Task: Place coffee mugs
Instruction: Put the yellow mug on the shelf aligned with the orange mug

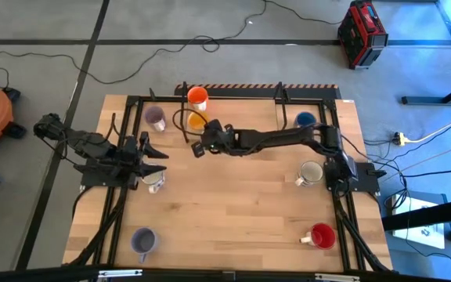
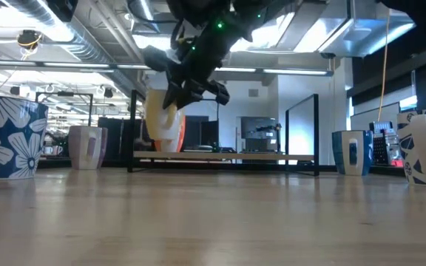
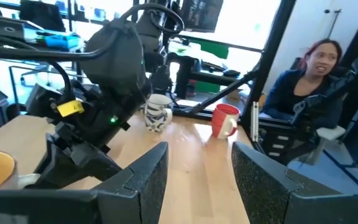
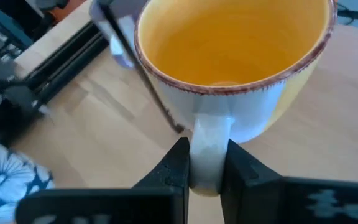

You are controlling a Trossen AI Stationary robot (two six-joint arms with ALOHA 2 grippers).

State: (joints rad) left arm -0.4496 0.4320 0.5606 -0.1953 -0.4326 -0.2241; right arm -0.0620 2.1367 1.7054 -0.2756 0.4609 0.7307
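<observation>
My right gripper [image 1: 199, 135] reaches over the far middle of the table and is shut on a mug [image 1: 196, 121] [image 4: 235, 56] that is yellow inside and white outside. The low view shows this mug [image 2: 163, 118] hanging under the gripper. An orange mug [image 1: 198, 97] stands just beyond it. My left gripper [image 1: 152, 153] [image 3: 199, 177] is open and holds nothing, at the table's left, beside a white-and-blue flowered mug [image 1: 155, 182]. My right gripper pinches the mug's white handle [image 4: 209, 144] between its two fingers [image 4: 178, 167]. The fingers come from the table's right, slanting down. The mug is tilted, its mouth toward the wrist camera, and looks lifted off the table.
Other mugs stand around the table: pale purple [image 1: 156, 117] far left, another purple one [image 1: 143, 241] near left, blue [image 1: 305, 119] far right, white [image 1: 312, 172] at the right, red [image 1: 322, 235] near right. A person [image 3: 303, 74] sits beyond the table.
</observation>
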